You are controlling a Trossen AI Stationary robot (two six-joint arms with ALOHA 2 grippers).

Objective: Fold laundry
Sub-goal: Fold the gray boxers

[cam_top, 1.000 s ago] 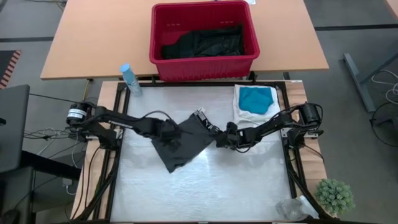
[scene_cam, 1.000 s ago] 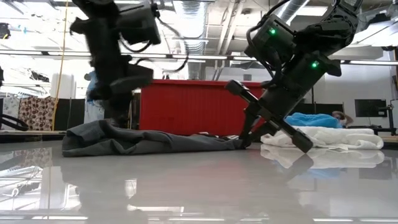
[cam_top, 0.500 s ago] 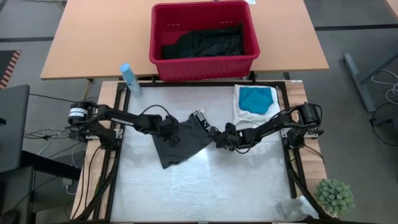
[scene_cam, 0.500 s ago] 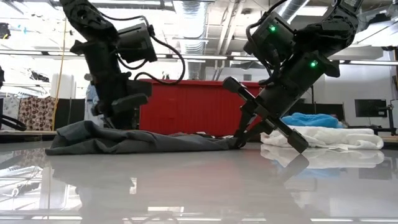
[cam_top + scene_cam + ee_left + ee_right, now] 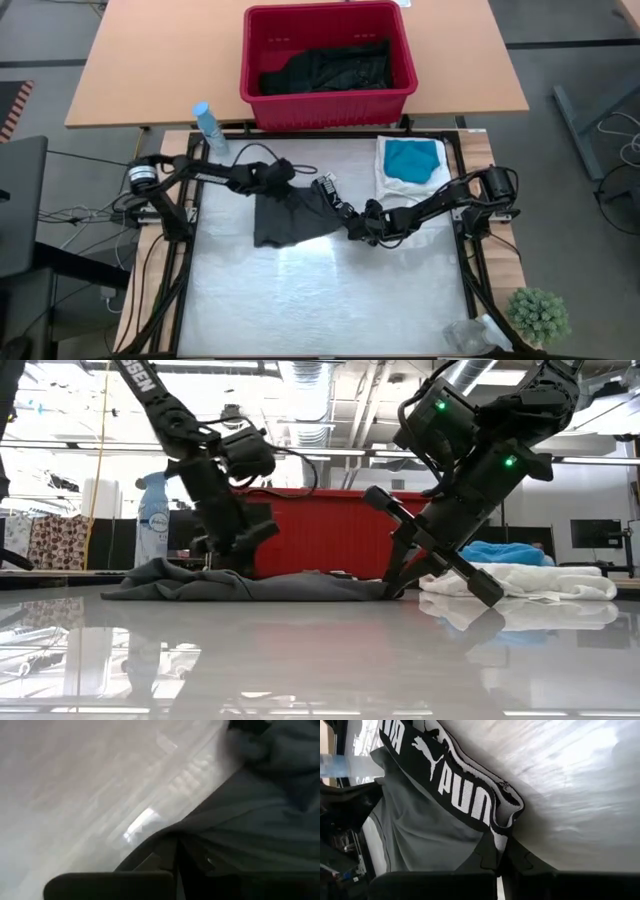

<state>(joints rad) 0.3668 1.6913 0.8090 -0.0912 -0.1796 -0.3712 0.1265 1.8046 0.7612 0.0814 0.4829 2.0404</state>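
Since before, left gripper (image 5: 275, 178) drags the dark grey garment (image 5: 290, 215) toward the table's far edge; right gripper (image 5: 352, 226) pinches its waistband. Both clamped; cloth limp, best held at edges.

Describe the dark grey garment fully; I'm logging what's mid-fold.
The dark grey garment is soft knit underwear with a black waistband lettered PUMA in white. It lies crumpled and partly folded on the silvery table. The left hand pinches its far edge; the right hand pinches the waistband end.

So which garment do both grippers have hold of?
The dark grey garment with the lettered waistband mid-table; the teal one lies untouched at the right, the black ones in the basket.
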